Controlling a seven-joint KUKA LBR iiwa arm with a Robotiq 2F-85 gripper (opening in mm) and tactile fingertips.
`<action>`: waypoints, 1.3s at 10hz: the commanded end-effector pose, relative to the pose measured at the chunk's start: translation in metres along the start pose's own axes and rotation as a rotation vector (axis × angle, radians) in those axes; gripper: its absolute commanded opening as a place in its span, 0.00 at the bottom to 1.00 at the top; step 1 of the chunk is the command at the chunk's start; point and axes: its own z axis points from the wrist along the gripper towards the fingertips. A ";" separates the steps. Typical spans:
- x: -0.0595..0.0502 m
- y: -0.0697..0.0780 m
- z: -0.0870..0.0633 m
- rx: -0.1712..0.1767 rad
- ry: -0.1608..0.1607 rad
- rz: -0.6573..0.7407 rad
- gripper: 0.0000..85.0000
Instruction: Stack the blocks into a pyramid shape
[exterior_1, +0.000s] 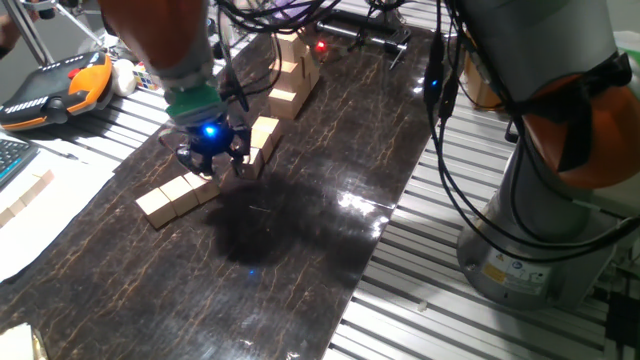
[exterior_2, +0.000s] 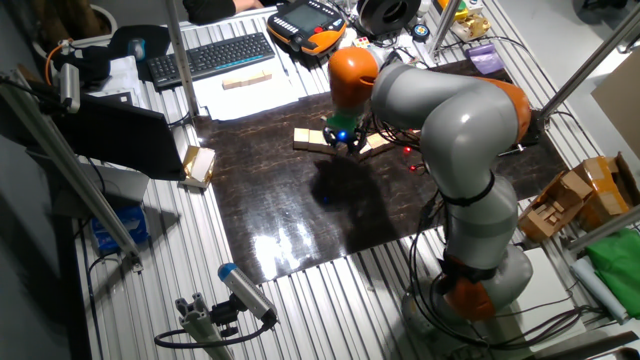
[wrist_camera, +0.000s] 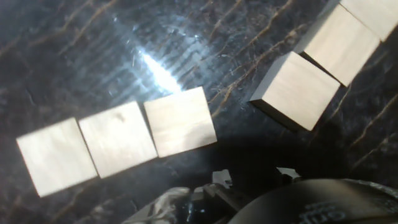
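Gripper (exterior_1: 212, 160) hangs low over the dark mat (exterior_1: 300, 230), blue light glowing, right above the end of a row of three blocks (wrist_camera: 118, 140) lying flat, side by side and touching. The claw is part open; nothing shows between the fingertips. More blocks (wrist_camera: 298, 90) sit just beside the row in a line running away from it, and a taller tower (exterior_1: 292, 75) stands farther back on the mat.

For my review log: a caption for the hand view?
Three blocks in a row on dark table, more blocks upper right.
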 end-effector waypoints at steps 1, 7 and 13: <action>0.000 0.000 0.000 -0.003 -0.065 -0.822 0.44; -0.007 0.009 0.006 -0.007 -0.056 -0.747 0.74; -0.012 0.020 0.019 -0.016 -0.047 -0.700 0.77</action>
